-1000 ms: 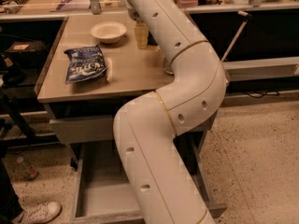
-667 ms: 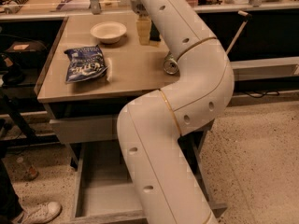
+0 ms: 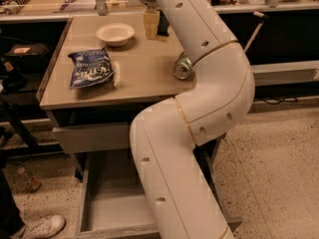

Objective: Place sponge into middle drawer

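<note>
Your robot's thick white arm [image 3: 199, 133] fills the middle of the view. It rises from the bottom edge, bends sharply at the right, and reaches back to the far side of the table. Speckled floor [image 3: 279, 173] lies to the right and below.

The table [image 3: 144, 78] has a pale wooden top and stands left of centre. Beneath it the middle drawer [image 3: 112, 208] is pulled open toward you. It is wide and grey with a bare floor, and the arm crosses in front of its right part. Above it, just under the table top, is a plain grey drawer front [image 3: 89, 136].

On the table's left side a blue crisp bag [image 3: 91, 67] lies flat. Behind it, well apart, is a shallow cream bowl [image 3: 115, 34]. A white sneaker [image 3: 42, 227] shows at the lower left corner of the floor.

The gripper [image 3: 148, 4] is at the top of the view, over the table's far edge and just right of the bowl. Most of it is hidden by the arm, but it is shut.

The gripper's fingers point down. The pale yellow finger is to the left and the dark one to the right. You cannot tell whether their tips touch the table.

A crushed can [image 3: 182, 66] lies on its side by the table's right edge, against the arm.
</note>
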